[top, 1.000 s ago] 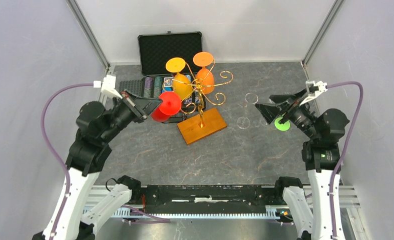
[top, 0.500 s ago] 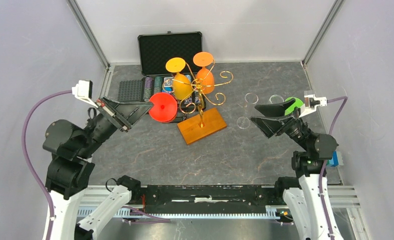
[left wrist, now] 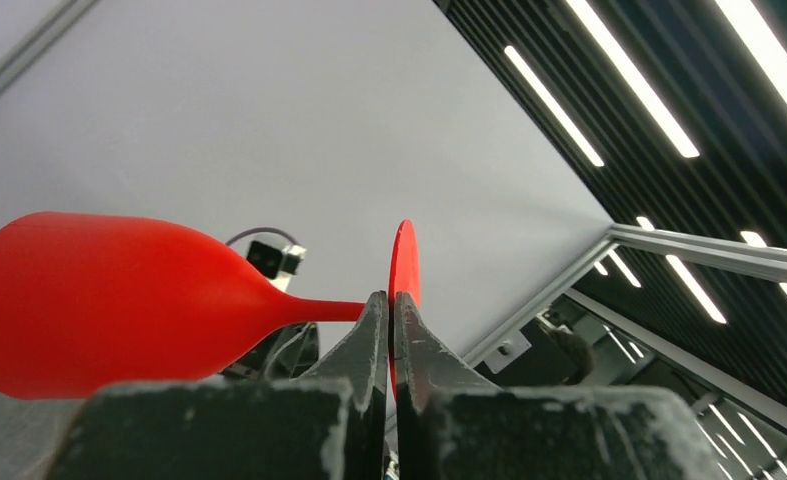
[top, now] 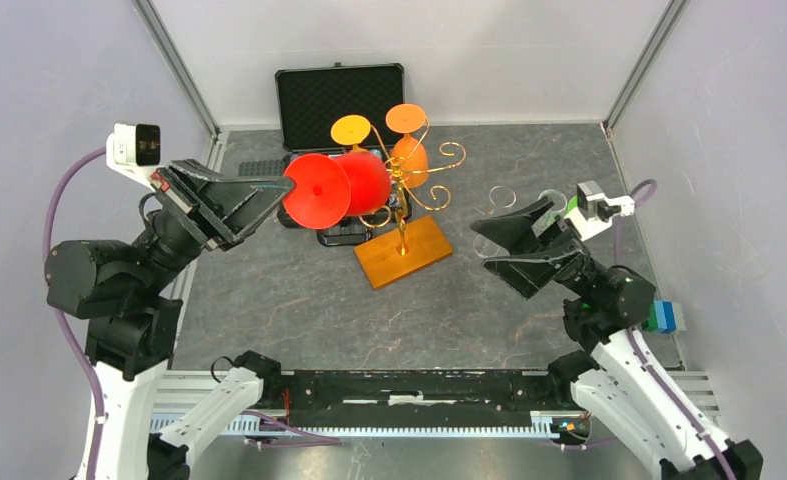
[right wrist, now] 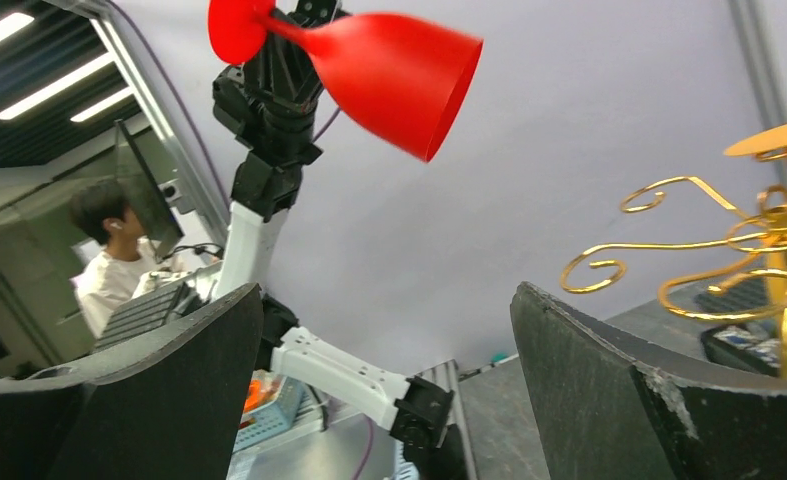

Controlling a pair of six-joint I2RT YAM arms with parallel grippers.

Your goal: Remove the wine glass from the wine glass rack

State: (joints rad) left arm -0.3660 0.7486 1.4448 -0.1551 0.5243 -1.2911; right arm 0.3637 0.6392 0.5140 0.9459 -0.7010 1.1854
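My left gripper [top: 281, 188] is shut on the foot of a red wine glass [top: 341, 187], at its rim, and holds it on its side high above the table, clear of the rack's left side. In the left wrist view the jaws [left wrist: 391, 302] pinch the round foot [left wrist: 404, 262], with the bowl [left wrist: 99, 300] to the left. The golden wire rack [top: 416, 188] on its wooden base [top: 404, 251] still carries an orange glass [top: 410, 157] and a yellow one [top: 351, 129]. My right gripper [top: 484, 246] is wide open and empty, right of the rack. The right wrist view shows the red glass [right wrist: 389, 65] and the rack's curled arms [right wrist: 704, 250].
An open black case [top: 339, 98] of chips stands behind the rack. Clear glasses [top: 502, 196] stand on the table to the rack's right, near my right gripper. A small blue and green object [top: 664, 316] lies at the right edge. A person [right wrist: 114, 262] sits beyond the cell.
My left arm has risen and carried the red glass up and slightly left, above the rack's left side. My right arm has swung left towards the rack with its jaws open.
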